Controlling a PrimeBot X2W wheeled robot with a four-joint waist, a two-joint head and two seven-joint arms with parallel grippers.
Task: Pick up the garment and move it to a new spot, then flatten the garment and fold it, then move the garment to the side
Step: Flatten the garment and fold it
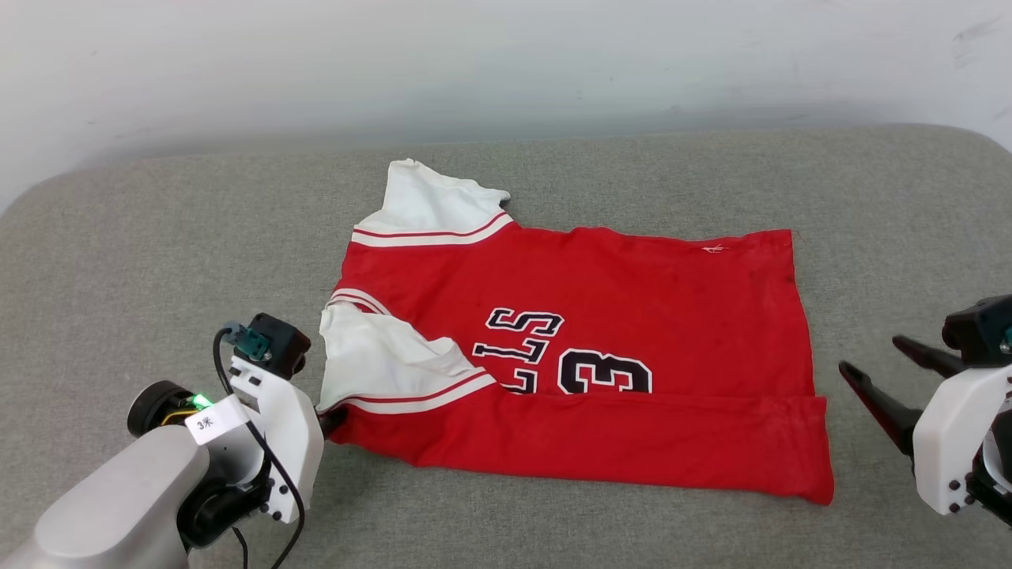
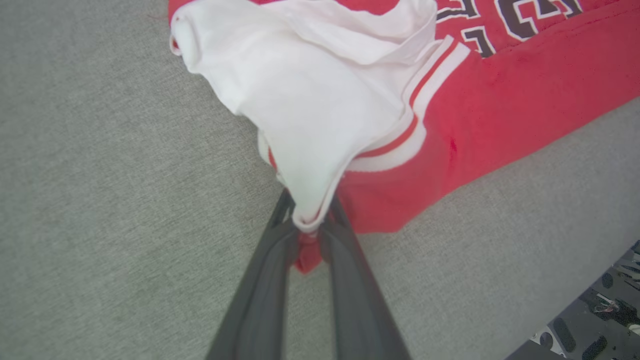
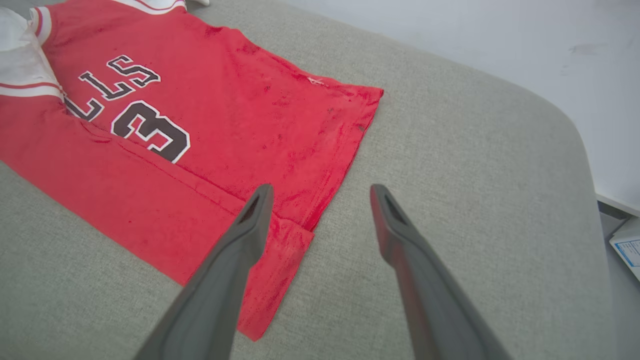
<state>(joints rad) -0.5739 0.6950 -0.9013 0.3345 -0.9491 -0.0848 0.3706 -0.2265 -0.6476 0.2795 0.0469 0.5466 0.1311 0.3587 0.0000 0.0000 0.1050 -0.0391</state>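
Grey forearm (image 1: 111, 506), white wrist shell (image 1: 285, 435) (green light (image 1: 202, 400)), dark left claw (image 2: 311, 215).

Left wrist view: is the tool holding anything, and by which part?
The left tool is shut on the garment, pinching the bunched tip of its white sleeve along with some red fabric. The right tool is open, holding nothing.

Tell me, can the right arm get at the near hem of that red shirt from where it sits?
Probably yes. The right gripper is open just beside the garment, at its hem end, with bare cushion between them and nothing in the way.
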